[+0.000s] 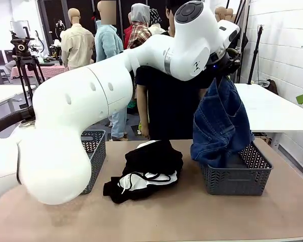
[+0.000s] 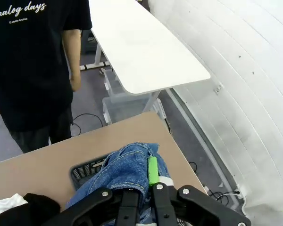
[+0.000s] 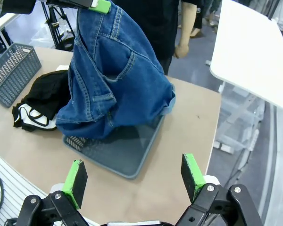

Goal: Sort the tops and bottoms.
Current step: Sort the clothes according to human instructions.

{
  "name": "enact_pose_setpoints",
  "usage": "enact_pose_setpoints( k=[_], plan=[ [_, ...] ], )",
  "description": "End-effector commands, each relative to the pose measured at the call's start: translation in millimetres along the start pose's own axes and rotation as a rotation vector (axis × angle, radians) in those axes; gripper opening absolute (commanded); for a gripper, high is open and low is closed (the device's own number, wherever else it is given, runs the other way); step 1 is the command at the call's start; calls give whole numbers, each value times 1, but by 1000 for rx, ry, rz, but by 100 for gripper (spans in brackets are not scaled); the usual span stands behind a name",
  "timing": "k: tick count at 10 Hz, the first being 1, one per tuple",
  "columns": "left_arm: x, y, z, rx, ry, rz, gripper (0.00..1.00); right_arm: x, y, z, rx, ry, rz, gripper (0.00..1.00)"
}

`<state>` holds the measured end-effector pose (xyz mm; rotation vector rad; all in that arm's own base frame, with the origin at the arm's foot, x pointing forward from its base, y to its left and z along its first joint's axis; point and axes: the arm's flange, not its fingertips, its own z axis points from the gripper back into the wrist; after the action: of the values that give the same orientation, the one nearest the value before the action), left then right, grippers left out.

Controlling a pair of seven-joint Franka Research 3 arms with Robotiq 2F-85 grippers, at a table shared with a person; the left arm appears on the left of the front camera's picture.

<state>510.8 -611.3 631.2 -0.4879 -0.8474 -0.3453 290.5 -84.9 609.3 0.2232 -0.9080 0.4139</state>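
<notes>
left wrist view: left gripper (image 2: 140, 188) pinched tight on a bunched fold of the jeans (image 2: 125, 172), one green pad showing against the denim
grip: holding near the top edge; most of the fabric hangs free below, so the hold looks thin
jeans position: hanging from the left gripper (image 1: 223, 68) over the right-hand basket (image 1: 236, 177); jeans (image 1: 219, 123) have the lower hem already draped over the near-left rim and partly inside
right gripper: (image 3: 134, 183) jaws wide apart, empty, hovering on the near side of the basket (image 3: 127, 155), well clear of the jeans (image 3: 115, 75)
step in hand: dropping the bottoms into the right-hand basket, my read
how to do it well: shift the hold toward the basket's centre before letting go, then lower so the fabric piles inside rather than spilling over the rim; open only once the weight rests on the basket floor
risk: part of the denim overhangs the left rim, may slide out onto the table (image 1: 192, 217) on release
still to sort: black and white clothes (image 1: 146, 169) heaped mid-table, between the two baskets
other basket: left basket (image 1: 94, 151) partly hidden behind the arm, contents can't tell
person: stands at the far side, hands not in the work
</notes>
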Motion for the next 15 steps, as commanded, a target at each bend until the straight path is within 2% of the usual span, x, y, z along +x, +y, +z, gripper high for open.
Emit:
enact_pose_setpoints(
  k=[1,2,4,6,8,10,13,15],
  plan=[
    [-11,-7,-16,-38,115,-23,0,0,0,-2,2,-1,1,100],
    [-30,-22,-50,-123,233,-36,0,0,0,-2,2,-1,1,100],
    [-64,-42,-99,-173,398,-34,0,0,0,-2,2,-1,1,100],
    [-84,-25,-131,-28,461,9,0,0,0,-2,2,-1,1,100],
    [-100,-11,-155,40,534,42,0,0,0,-2,2,-1,1,100],
    [-119,-15,-177,-32,562,58,0,0,0,-2,2,-1,1,100],
    [-146,-14,-214,23,559,-1,0,0,0,-2,2,-1,1,100],
    [-149,-13,-217,64,534,-11,0,0,0,-2,2,-1,1,100]
  ],
)
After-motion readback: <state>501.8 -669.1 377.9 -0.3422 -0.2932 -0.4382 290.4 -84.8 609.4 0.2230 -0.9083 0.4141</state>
